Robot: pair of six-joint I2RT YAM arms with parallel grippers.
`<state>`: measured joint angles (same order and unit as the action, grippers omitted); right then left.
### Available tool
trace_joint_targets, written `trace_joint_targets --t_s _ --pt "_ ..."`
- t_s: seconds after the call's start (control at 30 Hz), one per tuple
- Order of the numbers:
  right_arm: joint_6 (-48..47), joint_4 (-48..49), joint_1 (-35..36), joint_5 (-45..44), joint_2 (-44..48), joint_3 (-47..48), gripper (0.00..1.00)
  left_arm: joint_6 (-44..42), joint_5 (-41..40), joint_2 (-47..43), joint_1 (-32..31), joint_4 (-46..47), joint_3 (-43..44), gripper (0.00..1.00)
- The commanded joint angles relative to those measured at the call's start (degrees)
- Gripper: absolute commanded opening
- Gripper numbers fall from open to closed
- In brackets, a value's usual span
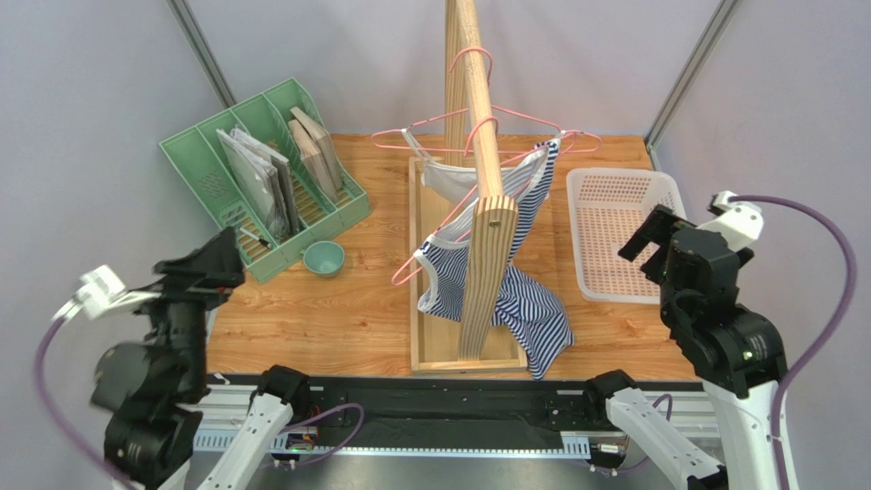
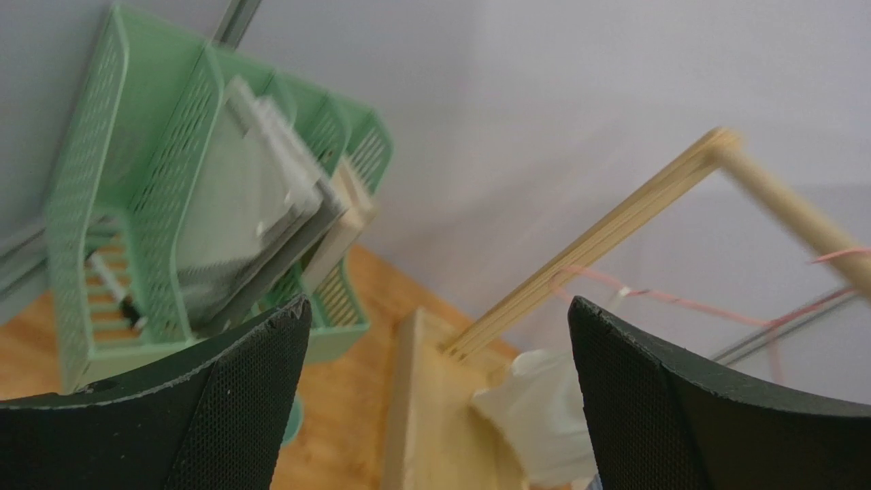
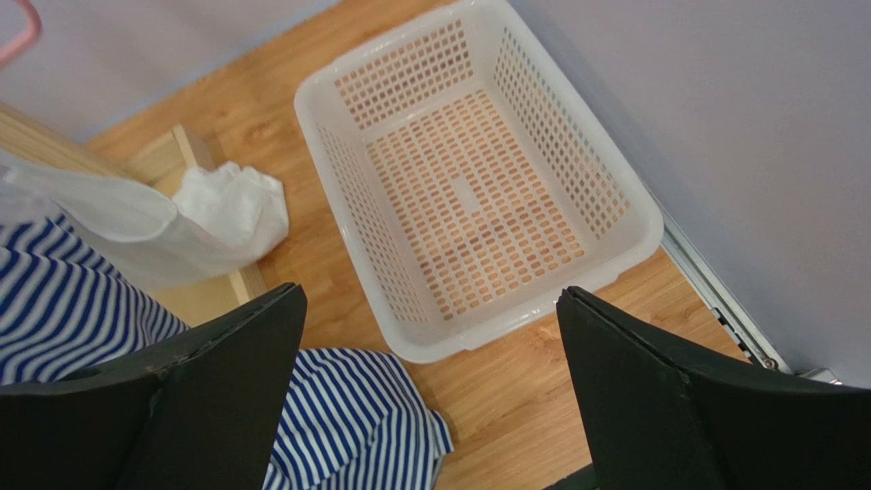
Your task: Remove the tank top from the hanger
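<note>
- The striped tank top (image 1: 532,306) hangs on a pink hanger (image 1: 409,267) hooked over the wooden rail (image 1: 480,112). It is draped around the rack's front post (image 1: 489,276), and its hem spills over the rack base (image 1: 434,347) toward the near right.
- A white garment (image 1: 445,184) hangs on a second hanger just behind it, close enough to get caught in a careless grab.
- Judging by the layout, the task is at its opening step, the approach, since neither arm touches cloth or hanger.
- The left gripper (image 1: 210,265) sits raised at the left edge and the right gripper (image 1: 649,237) at the right. Both have their jaws spread wide and hold nothing.
- The next move probably calls for one gripper to steady the hanger while the other pinches a shoulder strap and slides it off the hanger's end.
- The hanger's low left tip juts out past the post, so that strap looks easiest to reach from the left.
- On the left, bare table (image 1: 307,316) lies between the rack and the teal bowl (image 1: 324,257) and green organiser (image 1: 256,179).
- On the right, the white basket (image 1: 624,176) stands near the rack, so the lane there is narrower.
- The post and rail are the hard edges to avoid, and the cloth must be pulled around the post, not through it.
</note>
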<state>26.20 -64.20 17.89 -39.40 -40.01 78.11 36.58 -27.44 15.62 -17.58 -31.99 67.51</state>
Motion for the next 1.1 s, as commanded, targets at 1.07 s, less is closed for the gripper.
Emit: trace_joint_targets --t_s 1.07 --pt "-44.20 39.69 0.21 73.92 -5.95 -0.51 0.93 -17.59 45.02 10.93 0.01 -14.86 -2.21 0.98"
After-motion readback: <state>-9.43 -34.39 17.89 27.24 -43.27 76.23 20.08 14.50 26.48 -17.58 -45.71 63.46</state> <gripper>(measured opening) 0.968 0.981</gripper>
